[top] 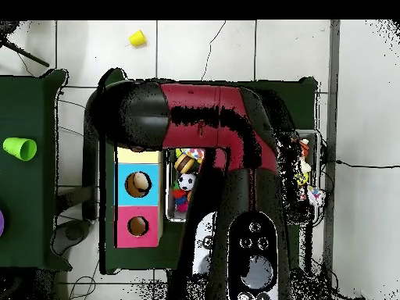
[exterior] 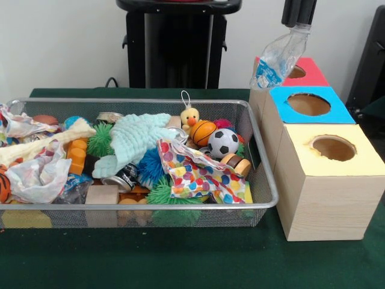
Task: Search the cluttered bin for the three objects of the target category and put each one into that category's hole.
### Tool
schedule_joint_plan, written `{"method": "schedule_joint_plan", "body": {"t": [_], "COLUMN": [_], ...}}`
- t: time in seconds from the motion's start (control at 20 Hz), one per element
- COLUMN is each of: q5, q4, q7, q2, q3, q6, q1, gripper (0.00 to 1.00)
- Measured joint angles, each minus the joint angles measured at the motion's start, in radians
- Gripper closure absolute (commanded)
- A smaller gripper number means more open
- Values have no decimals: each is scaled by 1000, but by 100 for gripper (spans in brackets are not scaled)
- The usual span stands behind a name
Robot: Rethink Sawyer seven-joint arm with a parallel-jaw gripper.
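Note:
My gripper (exterior: 298, 21) comes down at the top right and is shut on a clear crushed plastic bottle (exterior: 278, 60) with a blue label. The bottle hangs over the near-left edge of the red-topped box (exterior: 310, 73), beside its hole. The wire mesh bin (exterior: 138, 208) sits on the left, full of clutter. A white plastic bag (exterior: 39, 176) with orange and red print lies at its left front, and another (exterior: 19, 124) at its far left. In the overhead view the arm (top: 234, 133) hides the gripper and most of the bin.
Blue-topped (exterior: 340, 111) and yellow-topped (exterior: 361, 162) boxes stand in a row in front of the red one. The bin holds a polka-dot cloth (exterior: 198, 176), mint cloth (exterior: 137, 137), soccer ball (exterior: 223, 142) and duck (exterior: 190, 117). A green cup (top: 20, 148) stands on a side table.

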Motion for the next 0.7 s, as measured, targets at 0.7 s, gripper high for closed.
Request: {"method": "schedule_joint_plan", "body": {"t": [0.7], "q5": [23], "q4": [0], "q7": [0], "q2": [6], "q3": [-34], "q6": [0], "q1": [15], "gripper": [100]}}
